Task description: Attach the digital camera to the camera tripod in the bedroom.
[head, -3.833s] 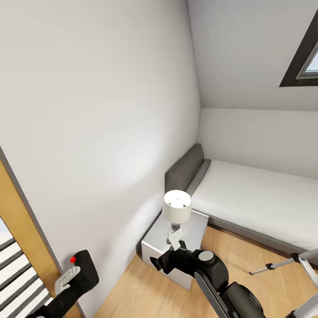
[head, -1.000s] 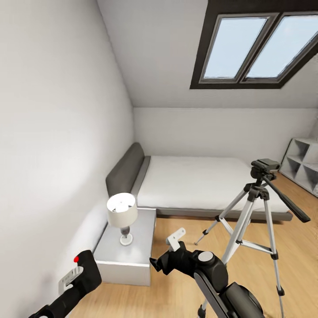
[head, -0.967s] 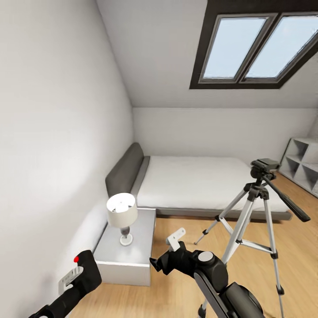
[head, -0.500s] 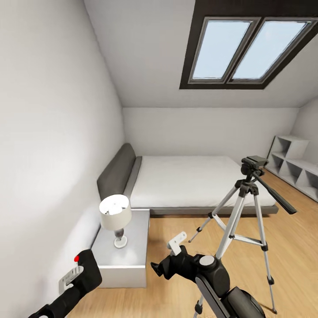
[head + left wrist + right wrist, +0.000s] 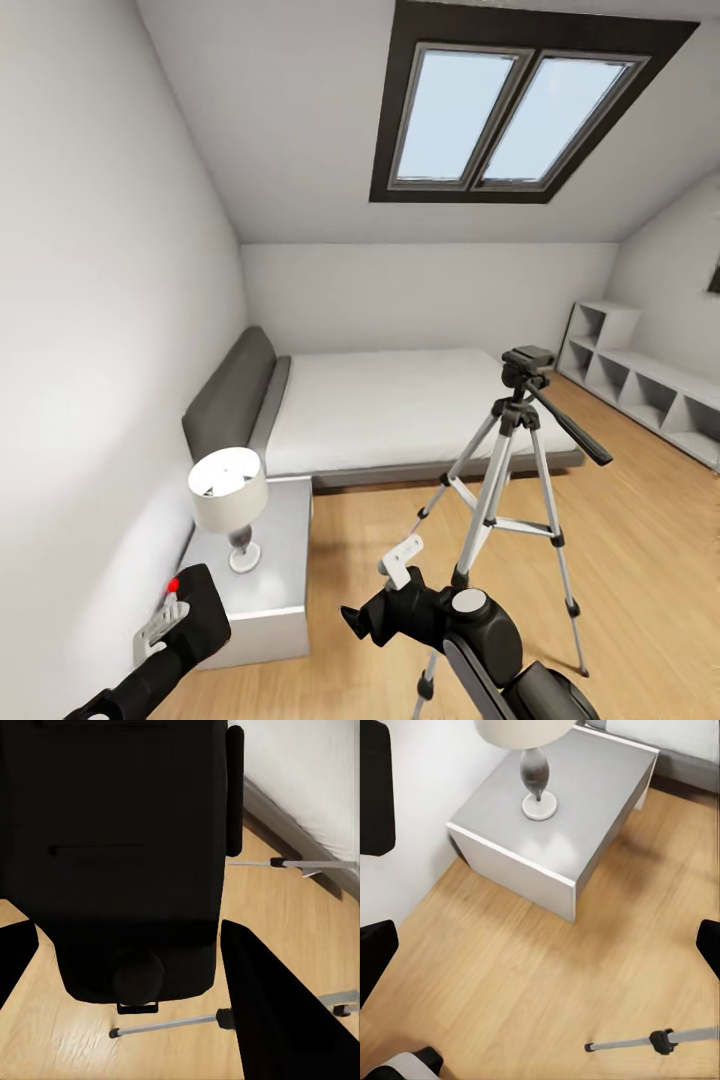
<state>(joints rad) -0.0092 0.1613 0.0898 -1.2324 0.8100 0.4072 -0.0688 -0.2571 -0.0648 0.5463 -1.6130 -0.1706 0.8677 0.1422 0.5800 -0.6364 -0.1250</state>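
1. Head view has panned since 0.5 s ago: the skylight [image 5: 510, 110] now sits further left in the frame, and more of the white shelf unit [image 5: 640, 385] shows at the right edge. This is camera motion, not motion of the room's things.
2. Camera tripod [image 5: 515, 470] stands on the wood floor [image 5: 640, 560] in front of the bed [image 5: 400, 405], right of frame centre (further left than before).
3. Digital camera [image 5: 195, 615], red dot on top, is at lower left, held in the left gripper [image 5: 160, 630]. In the left wrist view its black body [image 5: 124, 855] sits between the jaws, which are clamped on it.
4. Right gripper [image 5: 385, 590] is at lower centre; its jaws stand apart, holding nothing.
5. Lamp [image 5: 230, 500] stands on the grey nightstand [image 5: 290, 560] by the headboard.
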